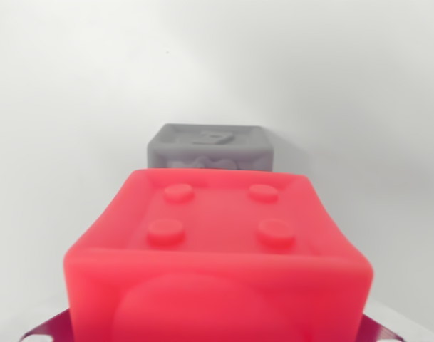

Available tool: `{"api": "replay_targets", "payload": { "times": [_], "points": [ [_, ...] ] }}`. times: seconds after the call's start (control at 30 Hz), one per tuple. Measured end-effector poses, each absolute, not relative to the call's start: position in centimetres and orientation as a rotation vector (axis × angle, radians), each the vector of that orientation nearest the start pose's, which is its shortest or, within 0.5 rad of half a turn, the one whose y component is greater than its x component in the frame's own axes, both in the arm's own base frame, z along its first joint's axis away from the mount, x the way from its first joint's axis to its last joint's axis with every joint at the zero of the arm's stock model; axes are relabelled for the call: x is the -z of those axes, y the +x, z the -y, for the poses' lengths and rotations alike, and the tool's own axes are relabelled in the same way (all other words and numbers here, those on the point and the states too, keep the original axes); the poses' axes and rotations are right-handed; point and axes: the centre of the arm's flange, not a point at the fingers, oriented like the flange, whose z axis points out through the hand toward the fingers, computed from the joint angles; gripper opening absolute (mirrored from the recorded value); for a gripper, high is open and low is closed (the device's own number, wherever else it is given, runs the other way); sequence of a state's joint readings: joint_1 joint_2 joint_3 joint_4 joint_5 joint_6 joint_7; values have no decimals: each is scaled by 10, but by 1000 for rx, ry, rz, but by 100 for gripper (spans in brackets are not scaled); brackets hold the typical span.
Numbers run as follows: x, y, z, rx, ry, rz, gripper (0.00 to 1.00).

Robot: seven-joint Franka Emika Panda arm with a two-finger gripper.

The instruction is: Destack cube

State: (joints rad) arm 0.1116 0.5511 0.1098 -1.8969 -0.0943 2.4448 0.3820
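Note:
A red cube [220, 249] with four round studs on its top fills the lower half of the wrist view, very close to the camera. Two dark strips of my gripper [217, 335] show at the bottom corners, one pressed against each side of the red cube, so the fingers [42, 331] stand shut on it. Behind it, a grey cube [209, 146] sits by itself on the white surface, apart from the red one. The red cube's underside and the fingertips are hidden.
A plain white surface [67, 107] surrounds both cubes and runs into a white background. The grey cube casts a soft shadow toward the wrist view's right.

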Motion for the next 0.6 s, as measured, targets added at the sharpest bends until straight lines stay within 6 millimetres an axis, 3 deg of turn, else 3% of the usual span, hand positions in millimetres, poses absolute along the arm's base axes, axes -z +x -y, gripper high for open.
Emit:
{"api": "replay_targets", "payload": {
  "times": [0.27,0.6],
  "points": [
    [-234,618,-136,9,-3140,-166,0],
    [-234,604,-139,-7,-3136,-254,0]
  ]
}}
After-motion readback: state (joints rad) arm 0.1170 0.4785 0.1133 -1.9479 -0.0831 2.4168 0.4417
